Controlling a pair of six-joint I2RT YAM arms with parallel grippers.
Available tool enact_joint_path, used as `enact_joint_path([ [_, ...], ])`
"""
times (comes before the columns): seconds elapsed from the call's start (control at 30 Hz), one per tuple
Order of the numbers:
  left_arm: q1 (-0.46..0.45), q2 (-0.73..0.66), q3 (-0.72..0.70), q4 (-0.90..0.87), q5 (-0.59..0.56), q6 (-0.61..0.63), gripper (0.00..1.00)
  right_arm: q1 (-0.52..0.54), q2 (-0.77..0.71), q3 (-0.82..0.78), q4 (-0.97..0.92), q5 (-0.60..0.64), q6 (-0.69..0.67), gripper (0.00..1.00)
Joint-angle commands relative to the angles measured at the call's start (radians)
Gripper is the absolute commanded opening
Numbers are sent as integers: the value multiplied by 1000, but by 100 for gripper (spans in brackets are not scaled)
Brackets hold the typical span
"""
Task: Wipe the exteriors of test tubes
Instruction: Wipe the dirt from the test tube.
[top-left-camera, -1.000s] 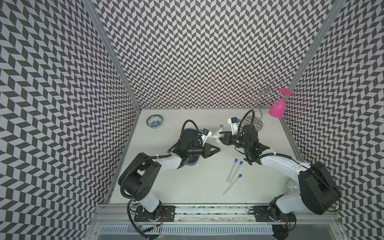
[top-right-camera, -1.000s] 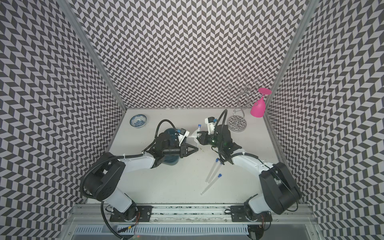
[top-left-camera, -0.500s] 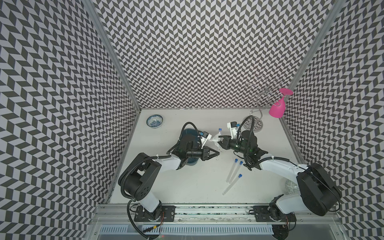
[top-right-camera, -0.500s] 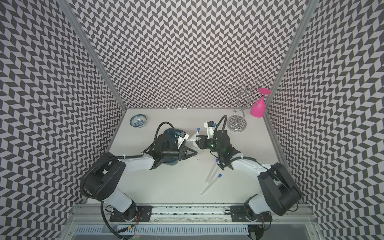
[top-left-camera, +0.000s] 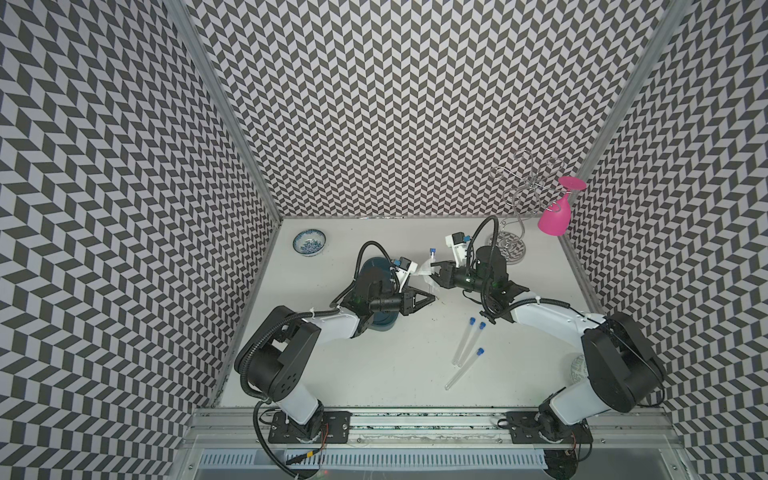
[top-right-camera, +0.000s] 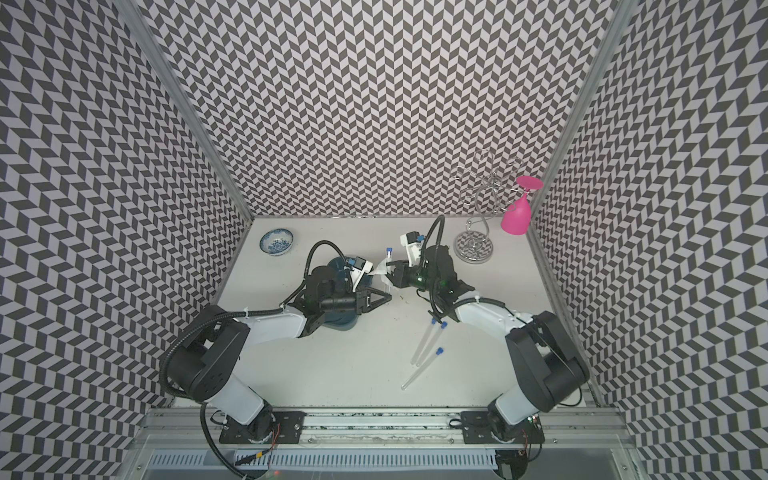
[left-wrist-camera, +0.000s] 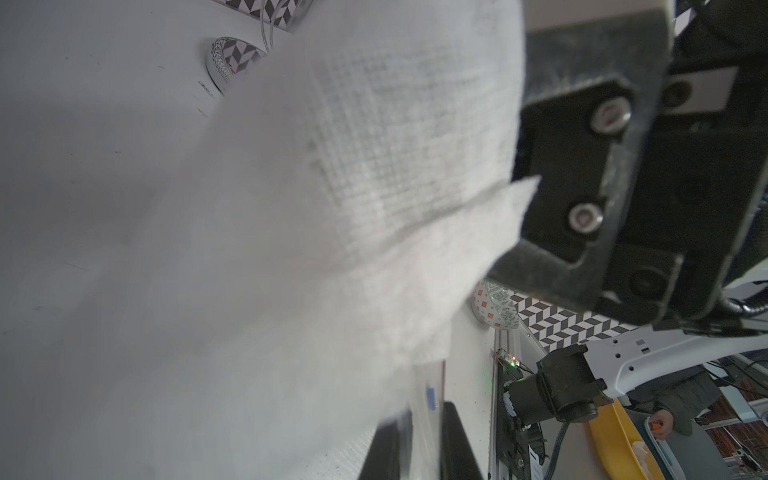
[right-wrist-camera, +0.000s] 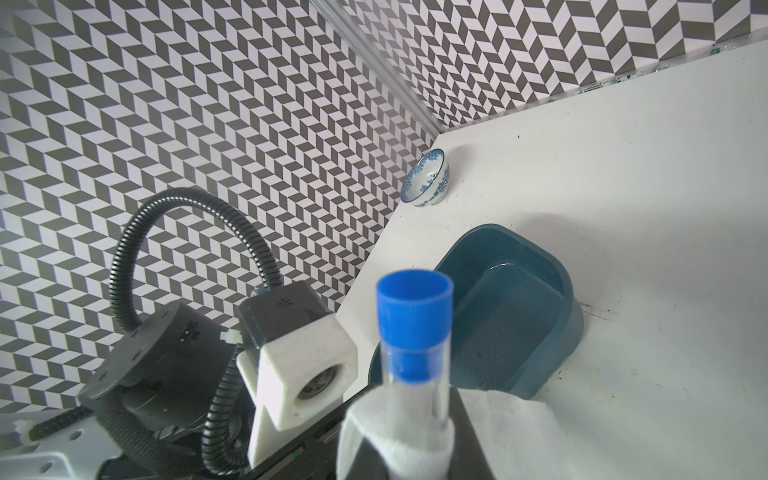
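Note:
One test tube (right-wrist-camera: 417, 332), clear with a blue cap (top-left-camera: 432, 251), stands nearly upright between the two arms in mid-table. My left gripper (top-left-camera: 432, 297) is shut on its lower end; the clear tube (left-wrist-camera: 424, 399) shows between the dark fingers. My right gripper (top-left-camera: 437, 272) is shut higher up on the white wipe (right-wrist-camera: 399, 444), which is wrapped round the tube below the cap. The wipe (left-wrist-camera: 332, 208) fills most of the left wrist view. Three more test tubes (top-left-camera: 466, 345) (top-right-camera: 420, 370) lie on the table near the right arm.
A dark teal tray (top-left-camera: 376, 270) lies under the left arm. A blue-and-white bowl (top-left-camera: 309, 242) sits at the back left. A wire stand (top-left-camera: 509, 245) with a hanging pink glass (top-left-camera: 557, 216) occupies the back right corner.
My right gripper, with the wipe, has shifted a little to the left, and the tube's cap has moved left with it. The left gripper has barely moved.

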Motion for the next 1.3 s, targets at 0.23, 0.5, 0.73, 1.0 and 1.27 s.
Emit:
enact_joint_path([
  [0.23, -12, -13, 21, 9, 27, 9, 10, 81, -87, -222, 195, 7, 109, 14],
  [0.5, -15, -25, 8, -4, 11, 19, 10, 82, -42, -149, 130, -10, 50, 14],
  [0.73, -15, -30, 18, -16, 3, 26, 10, 32, -31, -59, 85, -15, 7, 15],
  [1.0, -9, -44, 19, -17, -4, 31, 10, 42, -44, -111, 90, -32, 16, 17],
  [1.27, 3, -30, 30, -13, 12, 38, 11, 108, -101, -229, 104, 7, 54, 18],
])
